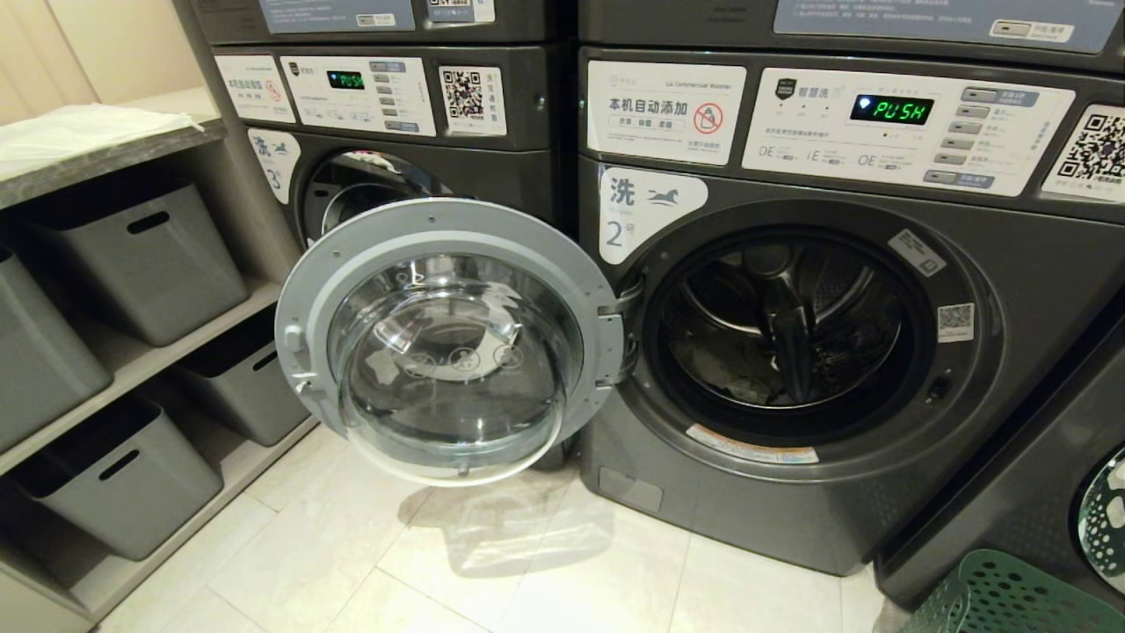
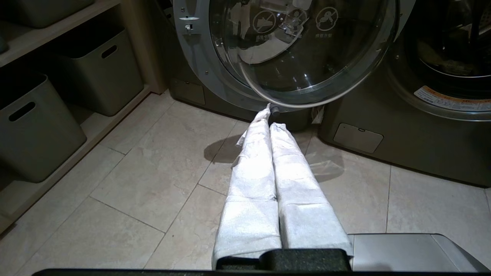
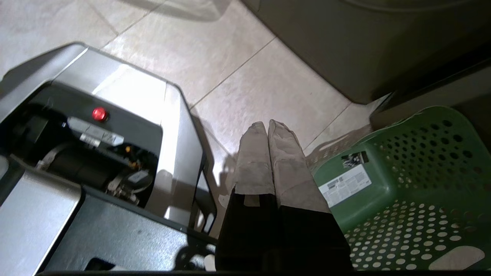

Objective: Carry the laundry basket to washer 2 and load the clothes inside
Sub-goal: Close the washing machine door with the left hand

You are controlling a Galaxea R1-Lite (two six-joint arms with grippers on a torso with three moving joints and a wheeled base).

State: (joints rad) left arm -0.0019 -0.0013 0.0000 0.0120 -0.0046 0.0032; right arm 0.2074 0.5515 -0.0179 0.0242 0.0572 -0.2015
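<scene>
Washer 2 (image 1: 791,343) fills the right of the head view, marked with a "2" label, its round door (image 1: 448,338) swung open to the left. Dark clothes (image 1: 729,374) lie low in its drum. The green perforated laundry basket (image 1: 1002,598) stands on the floor at the bottom right corner; the right wrist view shows its inside (image 3: 414,191) with no clothes visible. My right gripper (image 3: 267,125) is shut and holds nothing, low over the floor beside the basket. My left gripper (image 2: 271,122) is shut with nothing in it, pointing at the floor below the open door. Neither arm shows in the head view.
Washer 3 (image 1: 378,114) stands left of washer 2, behind the open door. Shelves with grey bins (image 1: 132,255) line the left wall. Another machine's front (image 1: 1055,475) juts out at the right. My own base (image 3: 115,153) lies beside the right gripper.
</scene>
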